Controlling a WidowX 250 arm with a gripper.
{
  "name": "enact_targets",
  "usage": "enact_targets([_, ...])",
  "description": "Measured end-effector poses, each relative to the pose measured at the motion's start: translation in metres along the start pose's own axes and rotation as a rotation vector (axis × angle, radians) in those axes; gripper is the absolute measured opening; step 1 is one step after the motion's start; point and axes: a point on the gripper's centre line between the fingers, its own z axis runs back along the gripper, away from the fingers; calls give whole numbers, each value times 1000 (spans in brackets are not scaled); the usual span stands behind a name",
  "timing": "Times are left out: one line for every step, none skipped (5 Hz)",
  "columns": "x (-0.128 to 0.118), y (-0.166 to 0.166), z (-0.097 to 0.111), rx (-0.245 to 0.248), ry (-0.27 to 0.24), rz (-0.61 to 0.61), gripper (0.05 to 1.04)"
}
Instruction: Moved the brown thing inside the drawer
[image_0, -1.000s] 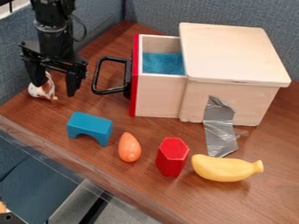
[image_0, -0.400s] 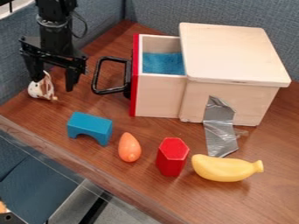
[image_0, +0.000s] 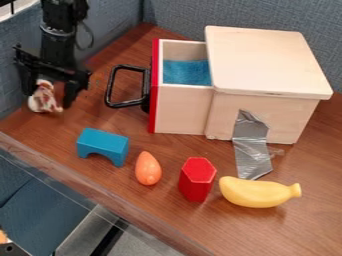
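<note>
You have the gripper (image_0: 48, 99) low at the far left of the table (image_0: 107, 120), pointing down, its two fingers spread on either side of the brown thing (image_0: 44, 98). That thing, brown mixed with white, lies on the wood near the blue-grey wall (image_0: 19, 70), to the left of the drawer's black handle (image_0: 127, 104). The drawer (image_0: 180, 107) is pulled out from its box (image_0: 267, 65), its blue-lined inside open from above.

You look to be at the grasping step — lining up, with no firm hold to be seen. Next, you likely need to centre, lower a touch if needed, and close; then lift high enough to pass over handle and red front.
</note>
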Motion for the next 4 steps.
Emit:
enact_targets([1, -3, -6, 64, 59, -9, 953])
enact_targets([2, -4, -11, 87, 83, -2, 665])
enact_targets([2, -5, -11, 88, 83, -16, 370])
enact_targets([1, -8, -11, 68, 93, -45, 181])
